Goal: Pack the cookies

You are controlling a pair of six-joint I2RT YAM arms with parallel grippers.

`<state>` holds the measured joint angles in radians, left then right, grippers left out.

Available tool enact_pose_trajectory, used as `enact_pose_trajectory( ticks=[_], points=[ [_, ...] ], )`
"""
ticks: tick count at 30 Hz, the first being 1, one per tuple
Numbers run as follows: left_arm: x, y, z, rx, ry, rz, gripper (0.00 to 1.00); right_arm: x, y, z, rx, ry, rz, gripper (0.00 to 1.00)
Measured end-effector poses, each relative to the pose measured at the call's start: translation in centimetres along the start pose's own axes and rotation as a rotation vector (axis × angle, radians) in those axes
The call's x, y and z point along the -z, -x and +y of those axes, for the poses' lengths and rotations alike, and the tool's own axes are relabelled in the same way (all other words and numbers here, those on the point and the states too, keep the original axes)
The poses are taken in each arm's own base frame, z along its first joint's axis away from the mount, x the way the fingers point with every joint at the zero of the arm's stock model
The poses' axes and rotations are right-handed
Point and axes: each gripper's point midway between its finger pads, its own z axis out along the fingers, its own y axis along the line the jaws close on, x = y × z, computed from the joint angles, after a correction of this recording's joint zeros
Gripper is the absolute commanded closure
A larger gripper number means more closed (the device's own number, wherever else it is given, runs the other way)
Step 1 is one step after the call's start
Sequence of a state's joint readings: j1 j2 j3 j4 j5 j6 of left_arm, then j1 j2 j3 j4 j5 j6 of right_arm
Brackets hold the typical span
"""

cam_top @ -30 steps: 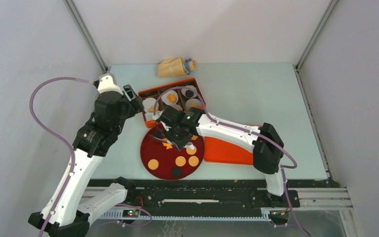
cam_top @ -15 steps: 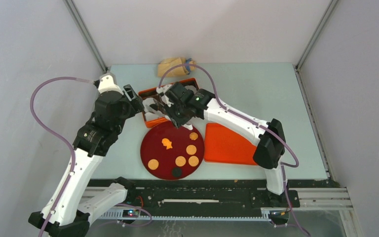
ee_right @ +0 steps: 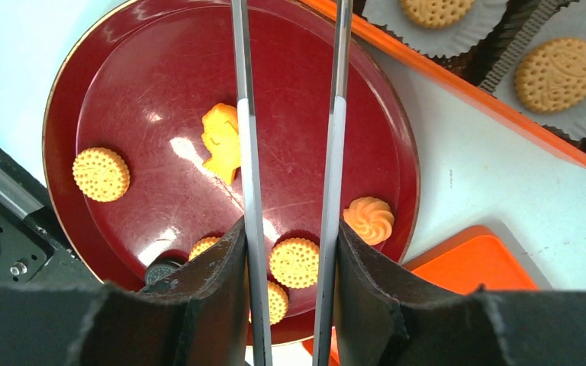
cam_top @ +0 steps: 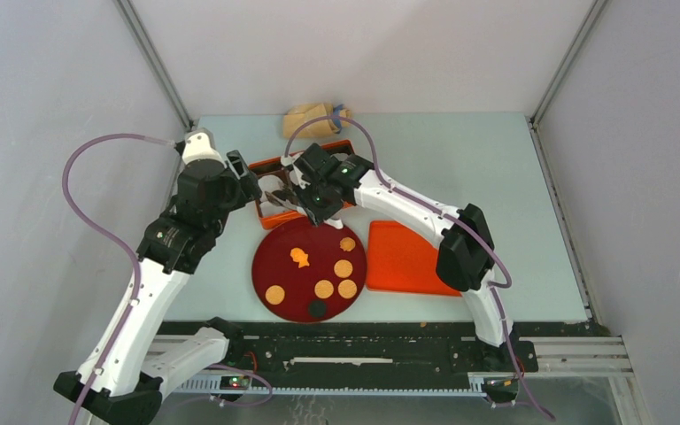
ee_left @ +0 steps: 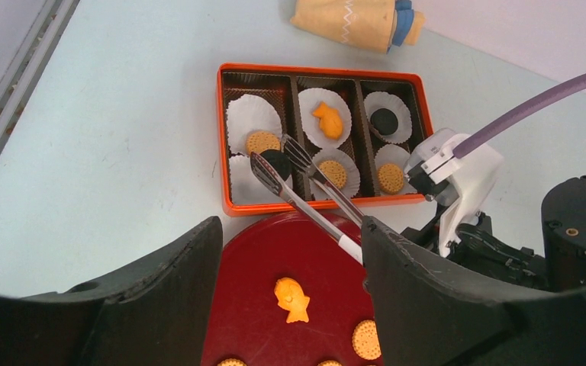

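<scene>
Your right arm has swung away from above the plate (cam_top: 294, 280) and now reaches over the box (ee_left: 313, 70) further back on the table (cam_top: 496, 177). Your left arm has barely shifted. The right gripper (ee_right: 290, 232) is clamped on the handles of the tongs (ee_left: 305, 204), as it was a second ago. The tong tips now straddle a dark cookie (ee_left: 276, 162) at the near liner of the box's left compartment. The tips stand a little apart, though you cannot tell for sure whether that cookie is free or still held. The left gripper (ee_left: 290, 229) hangs by the box's left end with its fingers wide apart and nothing between them.

Your count, biggest first:
- One table and two arms.
- One dark red plate.
- One orange lid (cam_top: 412, 261), lying just right of the plate.
- One box with three compartments.
- One tan pouch (ee_left: 351, 23) beyond the box.
- One pair of tongs.
- Six white liners (ee_left: 248, 114), two per compartment.
- Five or six cookies (ee_left: 328, 118) in the box. Five are sure, one in each of the other five liners: three tan rounds, one dark, one orange fish. The second dark one, between the tong tips at the near left liner, makes six if it is free.
- Seven more on the plate: four tan rounds, one orange fish, one orange swirl, one dark.

Since every liner is spoken for if you count the cookie between the tips, expect the remaining seven to double up in the liners or to need another place.
</scene>
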<state>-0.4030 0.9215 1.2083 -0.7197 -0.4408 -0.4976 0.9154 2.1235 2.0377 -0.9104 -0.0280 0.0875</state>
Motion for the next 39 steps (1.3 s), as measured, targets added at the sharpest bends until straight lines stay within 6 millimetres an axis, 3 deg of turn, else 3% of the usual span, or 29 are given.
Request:
enact_pose_trajectory(
  ticks=[5, 11, 21, 33, 39],
  points=[
    [-0.3, -0.2, 0.0, -0.004, 0.005, 0.008, 0.28, -0.7, -1.1, 0.6, 0.006, 0.021, 0.030, 0.84],
    [-0.6, -0.4, -0.1, -0.009, 0.008, 0.018, 0.28, -0.8, -1.5, 0.9, 0.001, 0.040, 0.041, 0.61],
    [-0.6, -0.6, -0.4, -0.009, -0.007, 0.025, 0.26, -0.9, -1.4, 1.2, -0.004, 0.049, 0.035, 0.49],
    [-0.6, -0.4, -0.6, -0.004, -0.017, 0.020, 0.26, -0.9, -0.8, 1.2, -0.016, 0.047, 0.011, 0.57],
    [-0.4, -0.1, -0.6, 0.001, -0.021, 0.009, 0.26, 0.7, -0.2, -0.2, -0.020, -0.020, -0.046, 0.76]
  ],
)
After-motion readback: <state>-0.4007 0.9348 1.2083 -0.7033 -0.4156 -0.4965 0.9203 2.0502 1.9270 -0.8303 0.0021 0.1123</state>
